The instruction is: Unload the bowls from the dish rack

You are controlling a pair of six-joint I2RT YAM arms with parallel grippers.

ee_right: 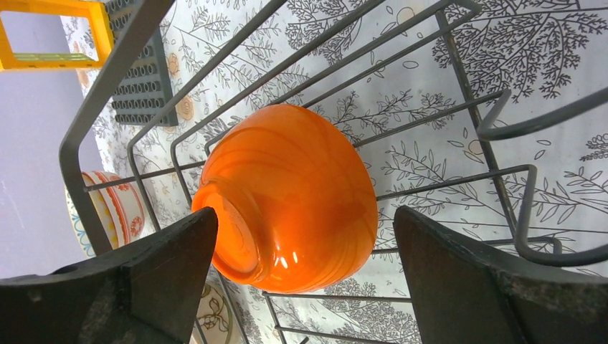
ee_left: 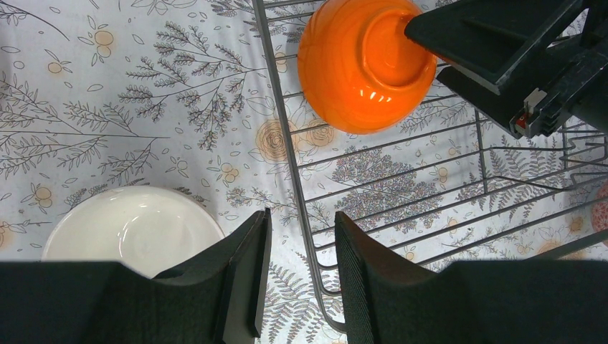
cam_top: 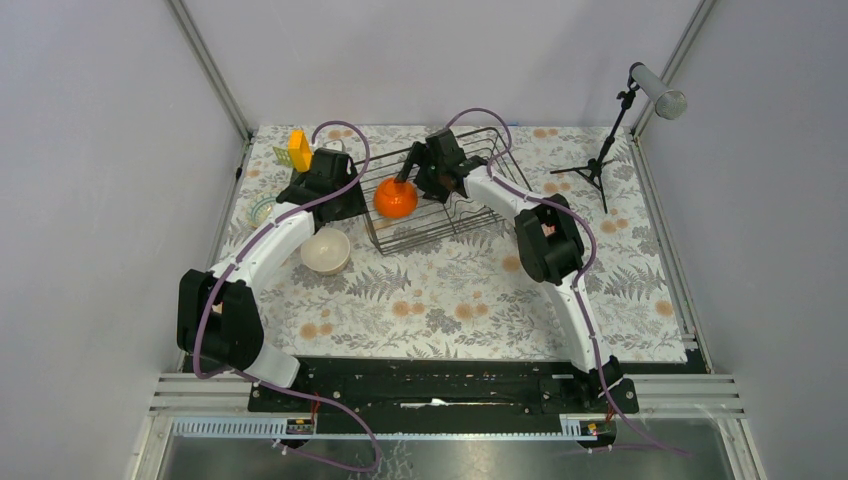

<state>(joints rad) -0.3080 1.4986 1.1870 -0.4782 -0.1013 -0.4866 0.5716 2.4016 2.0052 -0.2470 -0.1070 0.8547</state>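
The plain orange bowl (cam_top: 396,198) lies on its side at the left end of the black wire dish rack (cam_top: 470,215), its base toward the back. My right gripper (cam_top: 409,178) is open over it. In the right wrist view the jaws (ee_right: 305,215) stand wide on either side of the orange bowl (ee_right: 301,186), the left finger close to its base. My left gripper (cam_top: 345,205) is open and empty. In the left wrist view (ee_left: 302,213) its fingers straddle the rack's rim wire (ee_left: 287,143) without clamping it. The cream-white bowl (cam_top: 325,250) sits upright on the table.
A white bowl with red lines (ee_right: 115,208) stands outside the rack's left end. A yellow-orange block (cam_top: 298,150) and a grey studded plate (ee_right: 140,79) lie at the back left. A tripod with a microphone (cam_top: 600,160) stands at the back right.
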